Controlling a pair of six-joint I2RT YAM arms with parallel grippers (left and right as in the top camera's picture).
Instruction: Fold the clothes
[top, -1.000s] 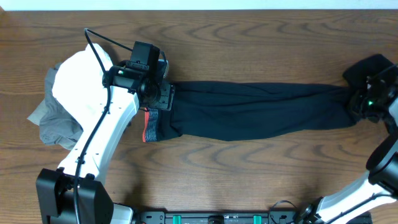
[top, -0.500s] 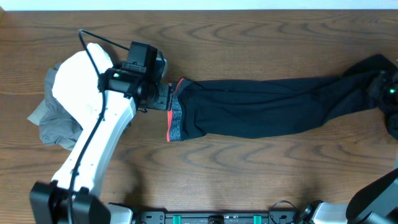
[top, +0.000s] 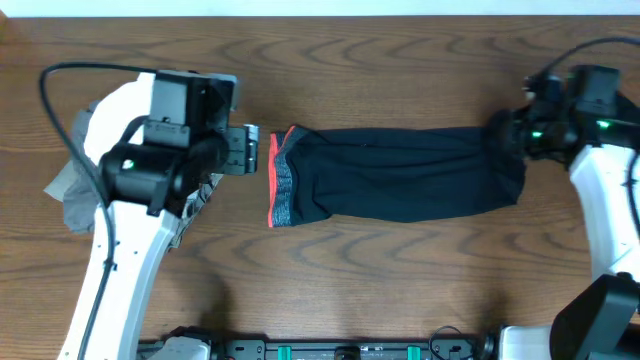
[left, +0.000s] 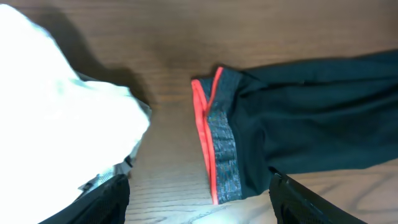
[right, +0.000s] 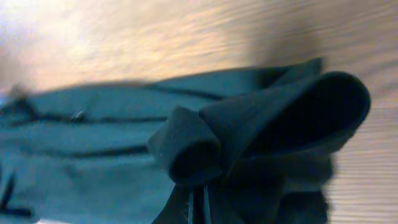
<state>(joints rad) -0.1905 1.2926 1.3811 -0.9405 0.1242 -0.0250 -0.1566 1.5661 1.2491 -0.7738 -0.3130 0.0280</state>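
Overhead view: black trousers (top: 400, 185) lie lengthwise across the middle of the wooden table (top: 400, 290). The grey waistband (top: 283, 195), edged in red, forms their left end. The right end is shortened, with the leg ends turned back over the cloth.

The left gripper (top: 250, 163) sits just beside the waistband, on its left, and appears clear of it. The right gripper (top: 503, 135) is at the trousers' right end, over the turned-back cloth. A white garment (top: 115, 120) and a grey garment (top: 68, 200) lie at the far left, partly hidden by the left arm.

Left wrist view: this confirms what the overhead view leaves uncertain. The left fingers (left: 297, 198) stand wide apart at the bottom corners of the frame with nothing between them. The waistband lies flat on bare wood ahead of them, red edge facing the camera. The white garment fills the left of the frame.

Right wrist view: blurred, but it shows detail the overhead view lacks. The leg ends are gathered into a rolled loop, open at the right, standing up off the table. The cloth converges at the bottom centre, where the right fingers are pressed together on it. The fingers themselves are barely distinguishable against the dark cloth.
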